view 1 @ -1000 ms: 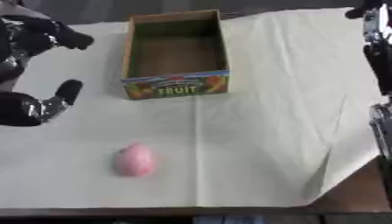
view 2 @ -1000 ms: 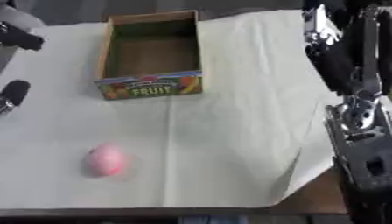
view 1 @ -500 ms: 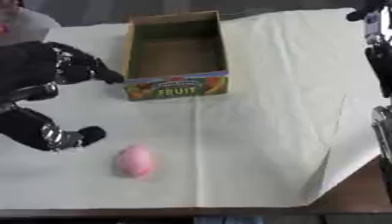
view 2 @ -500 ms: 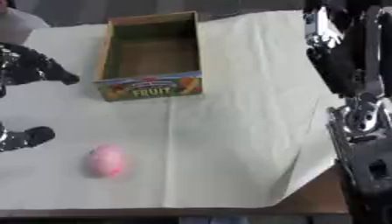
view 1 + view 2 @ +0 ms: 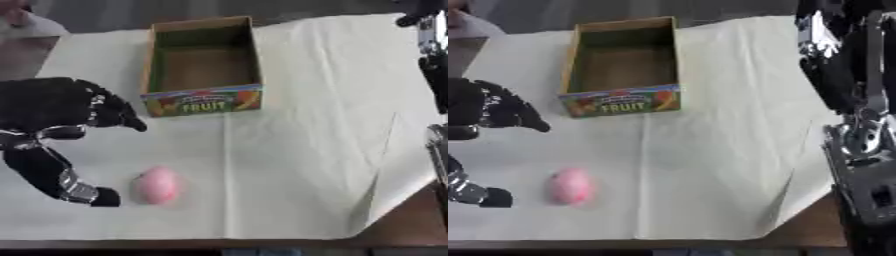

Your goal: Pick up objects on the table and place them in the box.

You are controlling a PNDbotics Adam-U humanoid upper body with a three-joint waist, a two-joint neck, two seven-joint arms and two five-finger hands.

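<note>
Left hand [image 5: 52, 125] has dropped toward pink object [image 5: 157, 184] | fingers spread, holding nothing | object at its 5 o'clock, thumb tip just beside | box [image 5: 203, 65] at object's 12 | left arm nearer

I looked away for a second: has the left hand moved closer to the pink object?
Yes. Measured against the fruit box, the left hand has come down and toward the pink object; its thumb tip now sits just left of it, fingers open.
</note>
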